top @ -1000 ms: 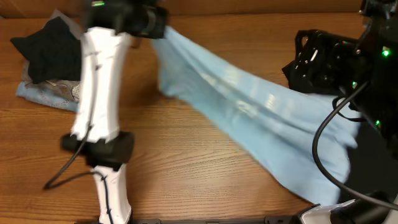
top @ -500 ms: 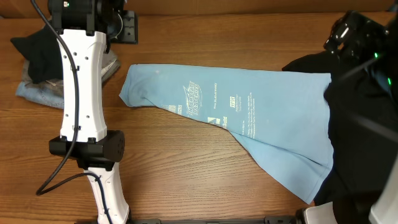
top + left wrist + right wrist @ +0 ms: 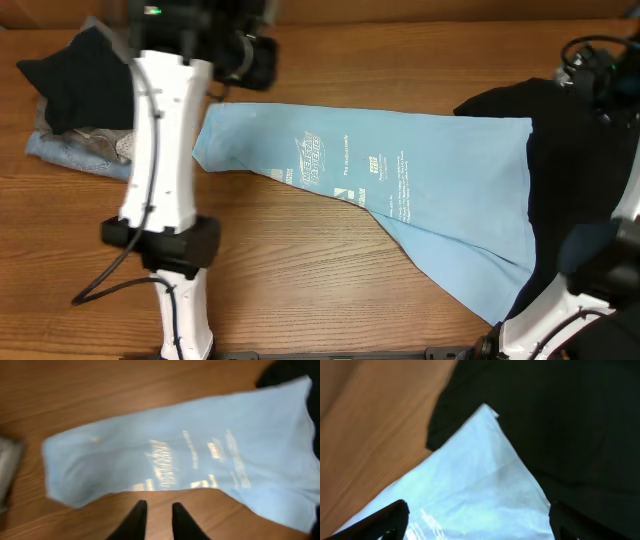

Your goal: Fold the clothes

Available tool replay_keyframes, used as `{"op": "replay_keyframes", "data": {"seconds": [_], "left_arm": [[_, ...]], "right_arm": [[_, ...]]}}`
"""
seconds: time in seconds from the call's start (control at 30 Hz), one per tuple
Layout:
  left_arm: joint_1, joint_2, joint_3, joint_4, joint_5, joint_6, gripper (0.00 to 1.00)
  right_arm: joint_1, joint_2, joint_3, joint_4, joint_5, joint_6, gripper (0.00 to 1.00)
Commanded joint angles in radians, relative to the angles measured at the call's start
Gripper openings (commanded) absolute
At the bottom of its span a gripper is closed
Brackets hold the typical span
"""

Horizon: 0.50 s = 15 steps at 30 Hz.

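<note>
Sky-blue printed cotton T-shirt [image 3: 400, 190] lies skewed on table [image 3: 300, 290]. My left fingers [image 3: 156, 519] nearly closed, empty; right fingers [image 3: 475, 520] wide, empty. I'd flatten before folding.

A sky-blue T-shirt [image 3: 400, 190] lies spread across the wooden table [image 3: 300, 270].

The overhead camera looks straight down on my whole table [image 3: 300, 270] from well above. My left wrist camera looks down past my fingers [image 3: 137, 520] at the blue shirt [image 3: 175, 465] from some height. My right wrist camera sits close over the shirt's corner, where it meets the black cloth [image 3: 560, 420]. All three share that blue shirt.
</note>
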Motion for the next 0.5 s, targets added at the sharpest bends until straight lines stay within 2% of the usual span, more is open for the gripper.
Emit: {"op": "replay_keyframes", "data": {"seconds": [0.0, 0.1, 0.27, 0.4, 0.47], "left_arm": [[-0.084, 0.124, -0.036, 0.0, 0.033, 0.029, 0.15], [-0.127, 0.228, -0.036, 0.018, 0.034, 0.024, 0.13], [-0.161, 0.372, -0.036, 0.072, 0.013, -0.015, 0.18], [-0.163, 0.468, -0.036, 0.083, -0.042, -0.086, 0.04], [-0.16, 0.507, -0.036, 0.084, -0.058, -0.097, 0.04]], "right_arm": [[-0.051, 0.044, -0.033, -0.003, -0.072, -0.029, 0.89], [-0.088, 0.077, -0.07, -0.003, -0.072, -0.03, 0.9], [-0.124, 0.087, -0.109, -0.002, -0.079, -0.039, 0.9], [-0.134, 0.087, -0.109, -0.002, -0.08, -0.05, 0.93], [-0.133, 0.087, -0.109, 0.0, -0.079, -0.05, 0.94]]}}
